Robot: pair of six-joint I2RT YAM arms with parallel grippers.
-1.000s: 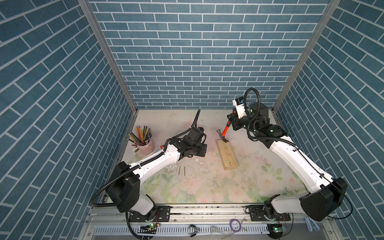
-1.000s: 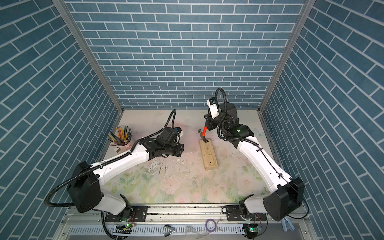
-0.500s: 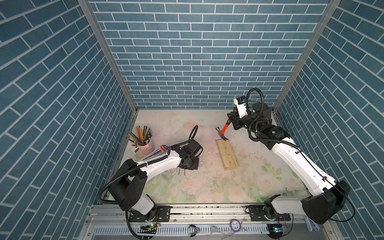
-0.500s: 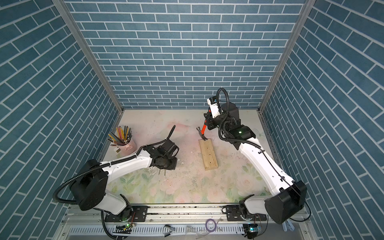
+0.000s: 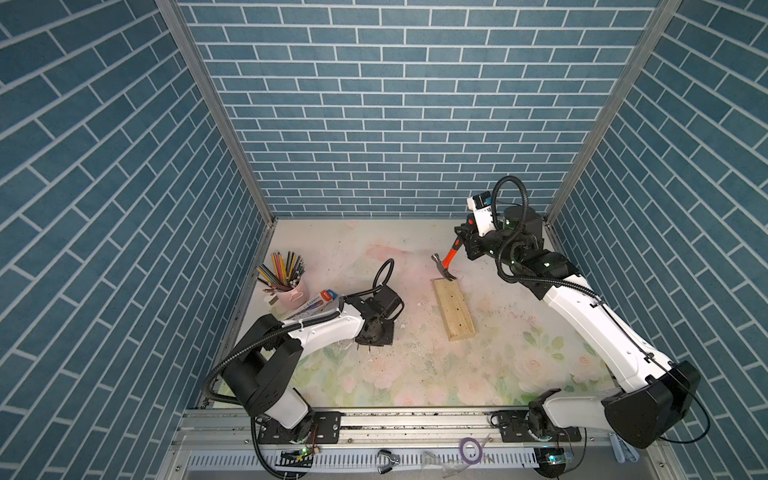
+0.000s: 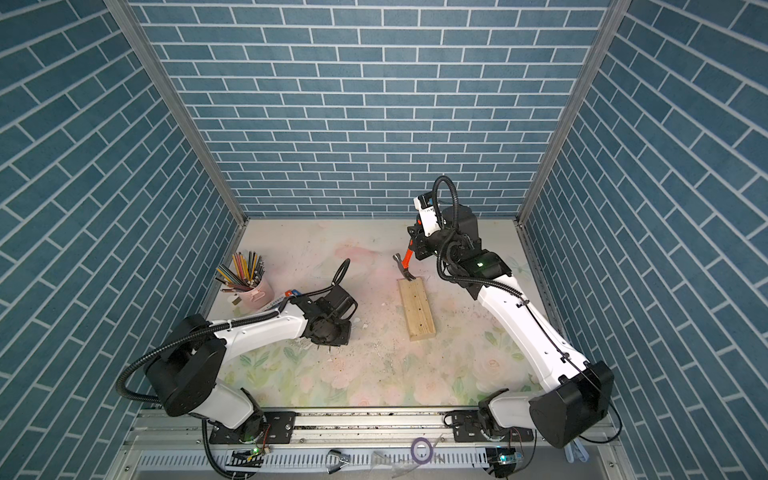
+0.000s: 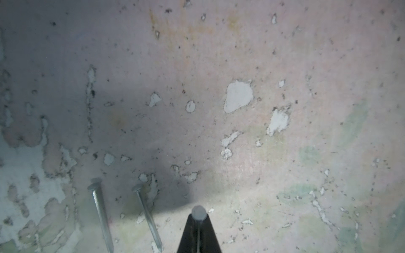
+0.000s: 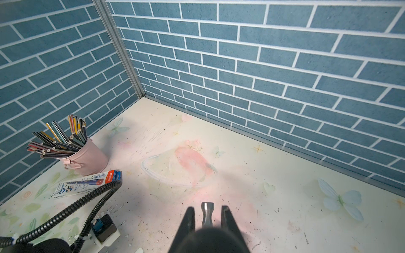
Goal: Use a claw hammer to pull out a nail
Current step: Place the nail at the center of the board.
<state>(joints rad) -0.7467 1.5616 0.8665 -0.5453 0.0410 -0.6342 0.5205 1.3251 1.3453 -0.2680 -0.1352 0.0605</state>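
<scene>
On the counter (image 5: 415, 374) a wood block (image 5: 454, 309) lies right of centre. Our right jaws clench the hammer (image 5: 447, 261) by its handle at far right, its head down at the block's far end. Left of the block, our left jaws pinch a nail (image 7: 198, 213) low over the counter, with two loose nails (image 7: 99, 210) lying beside.
</scene>
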